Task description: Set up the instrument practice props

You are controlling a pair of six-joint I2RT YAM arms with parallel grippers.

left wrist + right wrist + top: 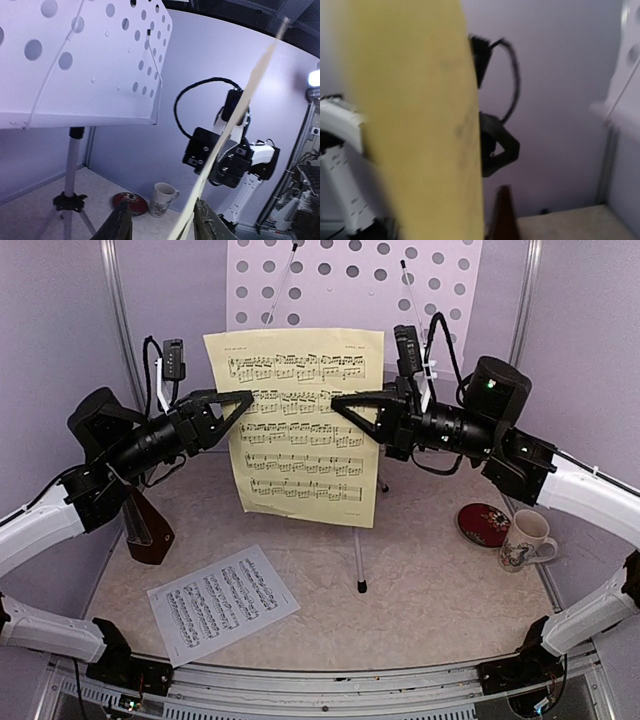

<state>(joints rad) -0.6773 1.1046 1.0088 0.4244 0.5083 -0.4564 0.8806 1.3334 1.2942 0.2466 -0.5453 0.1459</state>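
Observation:
The yellow sheet of music [305,430] hangs upright in the air in front of the white perforated music stand [350,280]. My right gripper [342,402] is shut on its right edge. My left gripper [244,400] is at the sheet's left edge. In the left wrist view the left gripper [162,227] is open, and the sheet's edge [235,115] runs between the jaws, close against the right finger [205,222]. The right wrist view is mostly filled by the blurred yellow sheet [415,120], which hides my right fingers. The white sheet [222,602] lies flat at the table's front left. The brown metronome [150,530] stands at the left.
A red round dish [483,523] and a floral white mug [525,540] sit at the right of the table. The stand's tripod legs [360,560] reach down behind the yellow sheet. Purple walls close in the back and both sides.

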